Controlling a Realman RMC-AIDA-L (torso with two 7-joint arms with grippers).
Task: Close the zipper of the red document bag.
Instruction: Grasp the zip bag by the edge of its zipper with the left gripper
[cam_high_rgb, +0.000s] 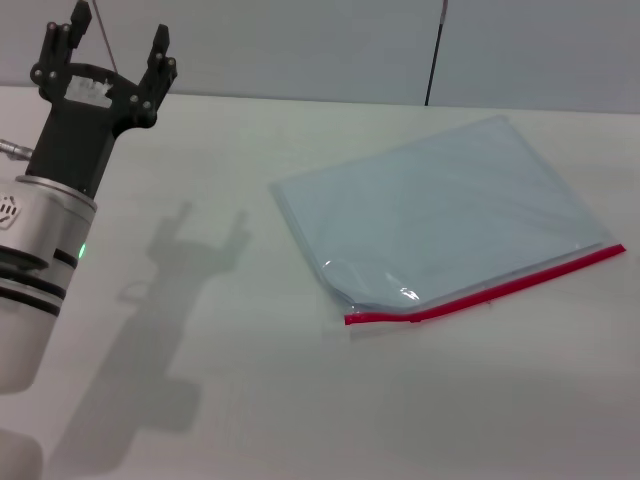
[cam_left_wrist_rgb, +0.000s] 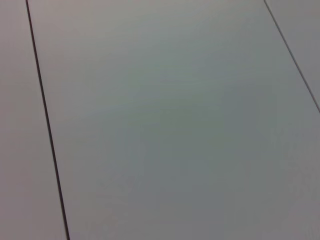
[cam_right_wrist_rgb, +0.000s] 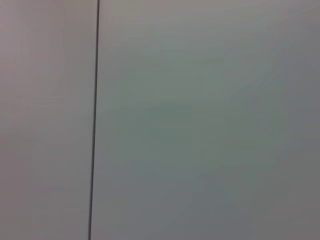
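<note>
Left gripper (cam_high_rgb: 110, 50): raised off the table (cam_high_rgb: 250, 400), well to the left of the bag (cam_high_rgb: 440, 210), fingers spread and holding nothing; we judge it waiting, approach not begun. Right gripper: not visible to us.
Zipper (cam_high_rgb: 490, 288): red strip along the bag's near edge, kinked toward its left end, so we judge that part unsealed.
Bag: flat on the table, skewed, far corner toward the wall (cam_high_rgb: 300, 40).

The left claw (cam_high_rgb: 108, 52) is matte black with two pronged fingers (cam_high_rgb: 160, 55). Behind it sit a black wrist block, a silver-white arm with black rings, and a small green light.
</note>
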